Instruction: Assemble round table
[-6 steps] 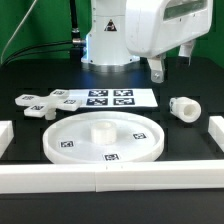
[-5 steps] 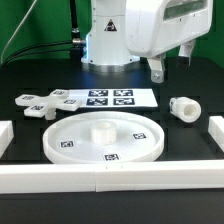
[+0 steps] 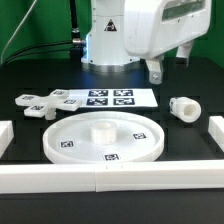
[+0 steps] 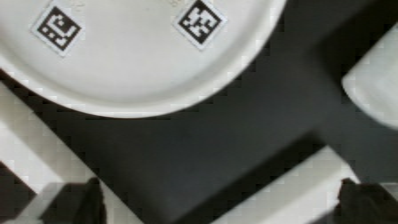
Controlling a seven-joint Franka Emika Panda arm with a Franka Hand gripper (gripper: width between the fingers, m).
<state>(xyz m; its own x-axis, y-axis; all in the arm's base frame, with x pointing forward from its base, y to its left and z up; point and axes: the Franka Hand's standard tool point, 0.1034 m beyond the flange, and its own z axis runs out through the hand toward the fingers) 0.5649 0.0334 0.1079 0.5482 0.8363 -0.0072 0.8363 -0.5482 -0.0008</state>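
The gripper point(image 3: 171, 62) hangs above the table point(image 3: 205, 85) on the exterior view's right, jaws spread with nothing between them. In the wrist view its fingertips point(image 4: 71, 205) stand wide apart over the white bars, with bare black surface between. The leg point(image 3: 184, 108) is the nearest part. It lies on its side below the gripper and nearer the camera, close to the right-hand bar point(image 3: 215, 132). Its long axis runs roughly front to back in the exterior view, with the open end toward the camera. The disc lies flat in the middle, hub point(image 3: 100, 127) up, apart from the leg. The wrist view also shows a white edge beside the disc, but I cannot tell whether it is the leg. Behind the disc lies the marker board point(image 3: 108, 98), and the cross point(image 3: 45, 102) is well off to the exterior view's left. If the leg is taken next, the gripper would likely need to descend toward the camera and close across that axis.
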